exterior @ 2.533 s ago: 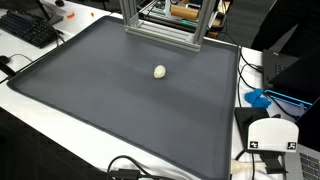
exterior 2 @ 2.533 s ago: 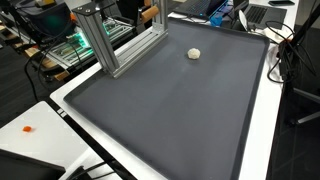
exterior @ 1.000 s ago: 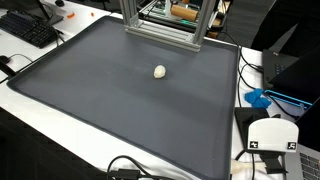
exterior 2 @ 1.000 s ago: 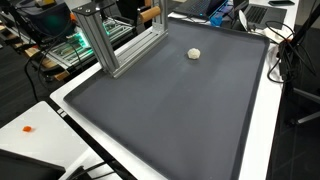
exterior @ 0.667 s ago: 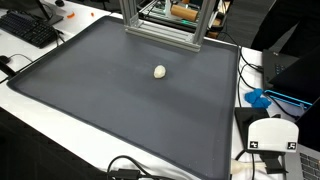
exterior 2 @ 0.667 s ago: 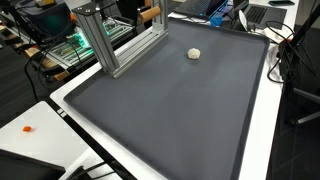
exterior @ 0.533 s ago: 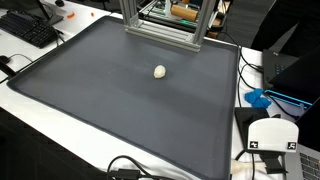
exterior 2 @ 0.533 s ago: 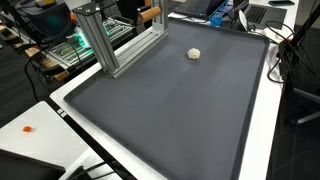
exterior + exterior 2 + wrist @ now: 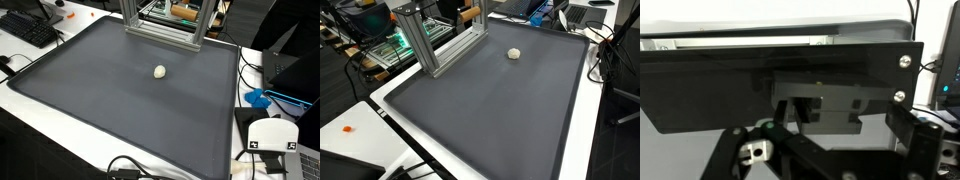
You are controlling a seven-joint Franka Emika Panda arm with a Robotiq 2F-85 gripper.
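Fingers spread wide and empty, wrist facing a dark panel, pale ball on mat

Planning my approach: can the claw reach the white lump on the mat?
Probably yes: the white lump lies alone on the dark mat, nothing near it. But the claw is outside both exterior views.

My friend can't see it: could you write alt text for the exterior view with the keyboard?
A small pale ball lies alone on a big dark mat. A metal frame stands at the mat's far edge, and a keyboard lies off one far corner.
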